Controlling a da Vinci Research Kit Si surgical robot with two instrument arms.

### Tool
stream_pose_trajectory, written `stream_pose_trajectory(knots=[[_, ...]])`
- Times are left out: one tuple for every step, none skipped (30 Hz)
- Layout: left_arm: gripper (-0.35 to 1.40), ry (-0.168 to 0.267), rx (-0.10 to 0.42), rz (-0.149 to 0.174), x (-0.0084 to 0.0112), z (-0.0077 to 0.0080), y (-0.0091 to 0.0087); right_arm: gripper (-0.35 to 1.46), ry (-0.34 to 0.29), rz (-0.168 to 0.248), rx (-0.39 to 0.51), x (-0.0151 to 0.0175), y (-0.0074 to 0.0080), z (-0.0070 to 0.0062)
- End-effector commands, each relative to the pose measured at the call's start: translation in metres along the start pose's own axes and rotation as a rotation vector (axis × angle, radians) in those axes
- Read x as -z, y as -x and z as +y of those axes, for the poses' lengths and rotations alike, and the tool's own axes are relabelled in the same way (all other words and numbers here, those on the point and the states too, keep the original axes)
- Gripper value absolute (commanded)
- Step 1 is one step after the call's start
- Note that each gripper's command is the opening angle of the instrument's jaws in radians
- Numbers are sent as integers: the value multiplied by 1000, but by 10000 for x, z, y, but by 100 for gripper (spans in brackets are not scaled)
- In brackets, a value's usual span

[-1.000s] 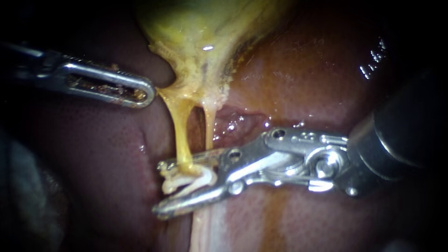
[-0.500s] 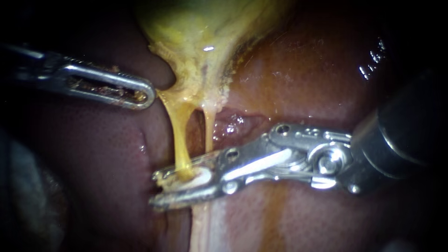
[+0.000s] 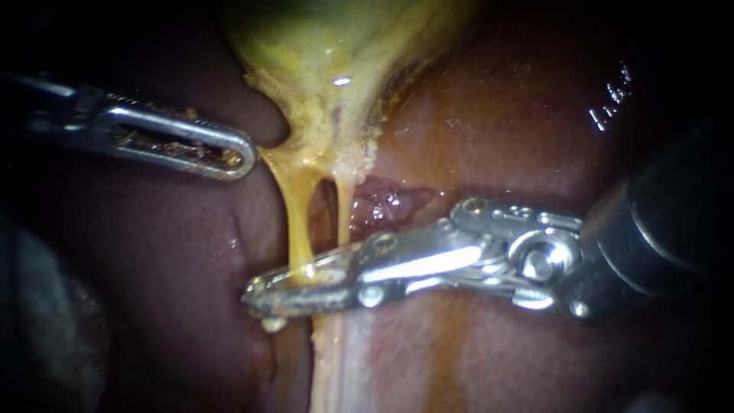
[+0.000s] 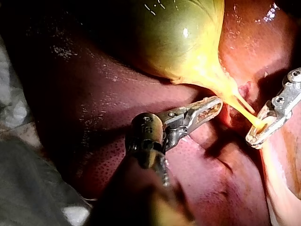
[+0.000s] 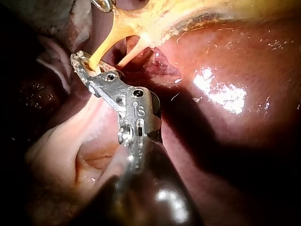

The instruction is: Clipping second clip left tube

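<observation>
The yellow-green gallbladder narrows into two thin yellow tubes. My right instrument has its jaws shut on the left tube near its lower end. A small white bit of a clip shows under the jaws. The right tube runs just behind them, free. In the right wrist view these jaws pinch the same tube. My left instrument lies at the gallbladder's neck with its slotted jaws together on the tissue's edge. The left wrist view shows it too.
Dark red liver surrounds the tubes. A pale strip of tissue runs down from under the right instrument's jaws. Grey cloth lies beside the liver behind the left instrument's shaft.
My right instrument's jaws have closed from partly open onto the left tube, squeezing the white clip between them flat. The left instrument has hardly moved.
</observation>
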Motion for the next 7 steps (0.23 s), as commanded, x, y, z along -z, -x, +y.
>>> stream_pose_trajectory(knots=[[-35, 0, 0, 0, 0, 0, 0, -35, 2, 1, 2, 0, 1, 0], [-35, 0, 0, 0, -1, 0, 0, -35, 8, 6, 3, 0, 1, 0], [-35, 0, 0, 0, -1, 0, 0, -35, 22, 18, 3, 0, 1, 0], [-35, 0, 0, 0, -1, 0, 0, -35, 22, 19, 3, 0, 1, 0], [-35, 0, 0, 0, -1, 0, 0, -35, 23, 19, 3, 0, 1, 0], [-35, 0, 0, 0, -1, 0, 0, -35, 23, 19, 3, 0, 1, 1], [-35, 0, 0, 0, -1, 0, 0, -35, 23, 19, 3, 0, 1, 2]])
